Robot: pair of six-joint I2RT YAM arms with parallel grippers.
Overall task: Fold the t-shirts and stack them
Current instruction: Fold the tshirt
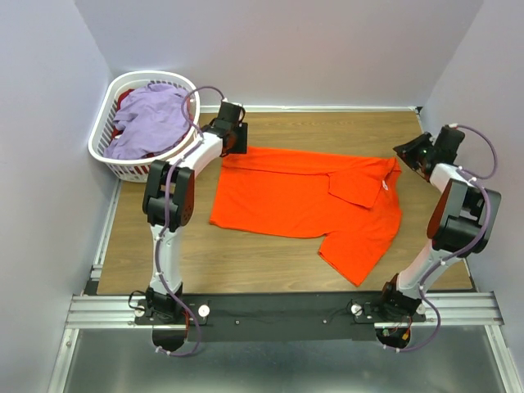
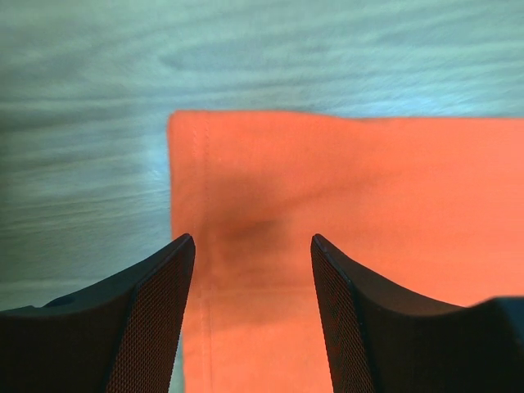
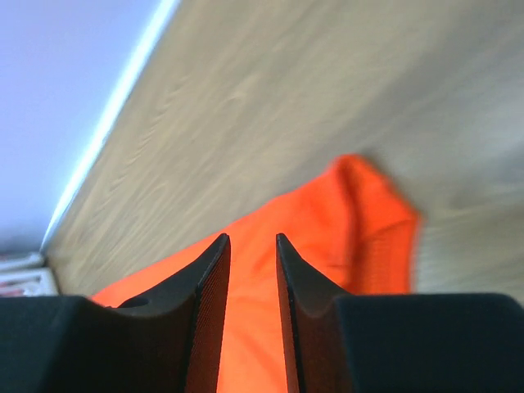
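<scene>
Far left: white slotted laundry basket (image 1: 101, 131) sits in the far-left corner against the walls. A lavender t-shirt (image 1: 151, 123) is heaped inside it, with a bit of dark red cloth (image 1: 125, 99) at the back rim.

Left pincer (image 1: 233, 135) hangs over the far-left corner of the orange t-shirt (image 1: 286, 196), just beside the basket. Left wrist view: left pincer (image 2: 252, 241) has its fingers well apart with nothing between them. The shirt's (image 2: 368, 188) straight stitched hem edge sits below, with bare wood to the left of it and beyond it.

The orange tee lies spread flat mid-surface between the two arms, one sleeve (image 1: 360, 254) pointing near-right. The wooden surface (image 1: 262, 266) has a bare band between the shirt and the arm bases, plus a thinner bare strip behind the shirt up to the back wall.

A small white neck label (image 1: 383, 187) shows on the shirt's right end, but any writing is too small to read. Only the top view shows it.

Right pincer (image 1: 412, 154) sits off the shirt's far-right end, near the right wall. Right wrist view: right pincer (image 3: 252, 239) has a narrow gap between its fingers and grips nothing. The orange cloth (image 3: 344, 213) lies beyond the tips, ending in a rounded bunched edge. Bare wood runs from there to a white strip at the wall foot. The view is blurred.
</scene>
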